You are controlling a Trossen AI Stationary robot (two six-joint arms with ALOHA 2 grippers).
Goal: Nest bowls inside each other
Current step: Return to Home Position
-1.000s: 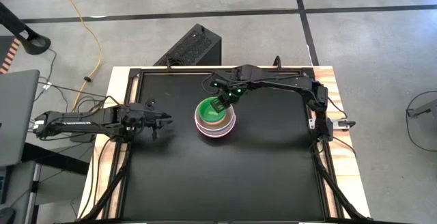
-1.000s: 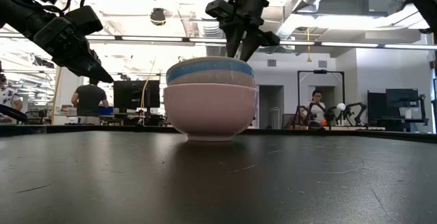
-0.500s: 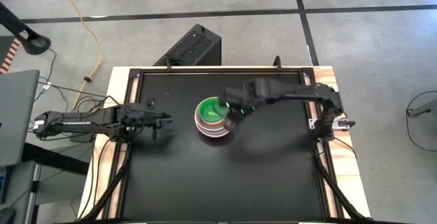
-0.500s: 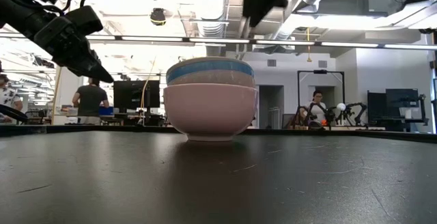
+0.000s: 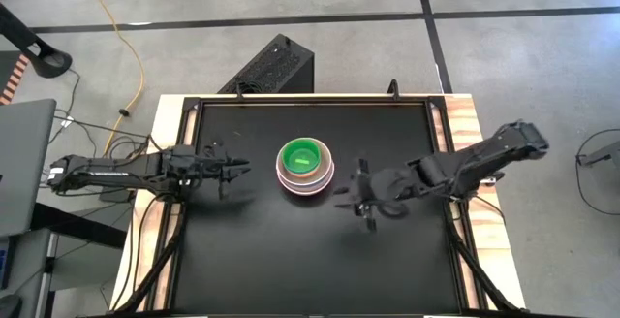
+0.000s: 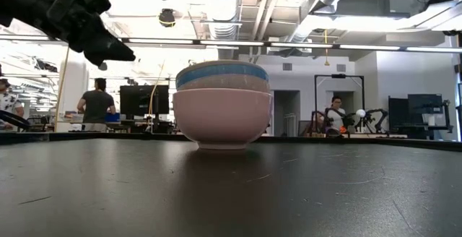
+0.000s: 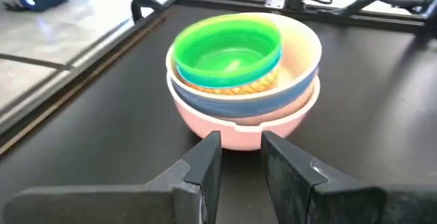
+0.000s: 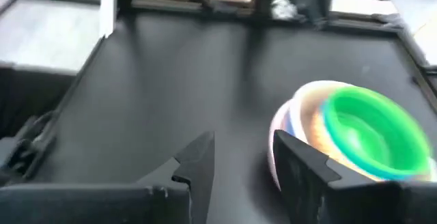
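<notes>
A stack of nested bowls (image 5: 305, 167) stands mid-table. A green bowl (image 7: 227, 48) lies innermost, inside a blue bowl (image 7: 232, 100) and a cream bowl (image 7: 304, 46). All sit in a pink bowl (image 6: 221, 115), which rests by its foot on the table. My left gripper (image 5: 242, 171) hovers left of the stack, pointing at it, and is narrowly open (image 7: 242, 149) and empty. It also shows high up in the low view (image 6: 126, 51). My right gripper (image 5: 345, 201) hangs open and empty (image 8: 244, 157) right of the stack, toward the near side.
The black tabletop (image 5: 291, 260) has a raised frame rail (image 5: 190, 143) along its edges. A dark box (image 5: 274, 64) stands beyond the far edge. People (image 6: 94, 105) sit and stand in the room behind the table.
My right gripper has left the green bowl's rim and swung toward the table's right and near edges, rolling as it went, out of the low view. The stack has stayed put. My left gripper has tipped up toward level.
</notes>
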